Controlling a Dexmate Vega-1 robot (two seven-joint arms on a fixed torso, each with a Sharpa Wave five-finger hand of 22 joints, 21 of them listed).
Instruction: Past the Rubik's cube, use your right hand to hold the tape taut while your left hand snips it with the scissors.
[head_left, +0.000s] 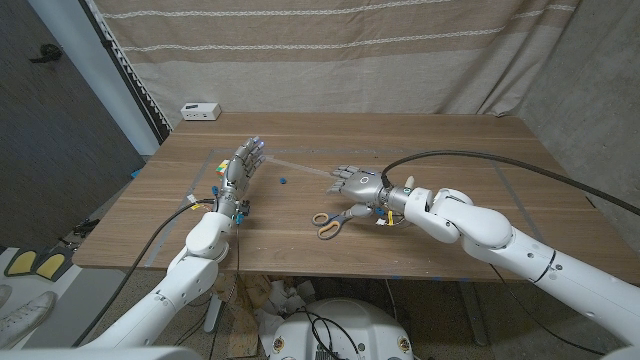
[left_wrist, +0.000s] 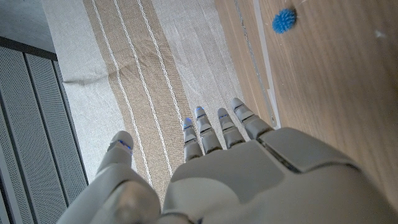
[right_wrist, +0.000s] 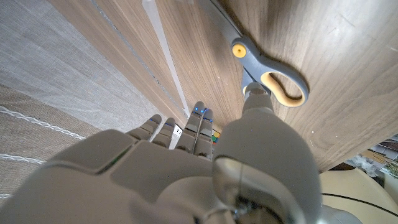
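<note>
Head view has my left hand up off the table with fingers spread, holding nothing, right beside the Rubik's cube. A strip of clear tape runs across the wood from there toward my right hand, which sits open at the tape's end; can't tell if it's actually touching it. The scissors lie on the table just in front of that hand, ungripped. Small blue ball near the tape.
</note>
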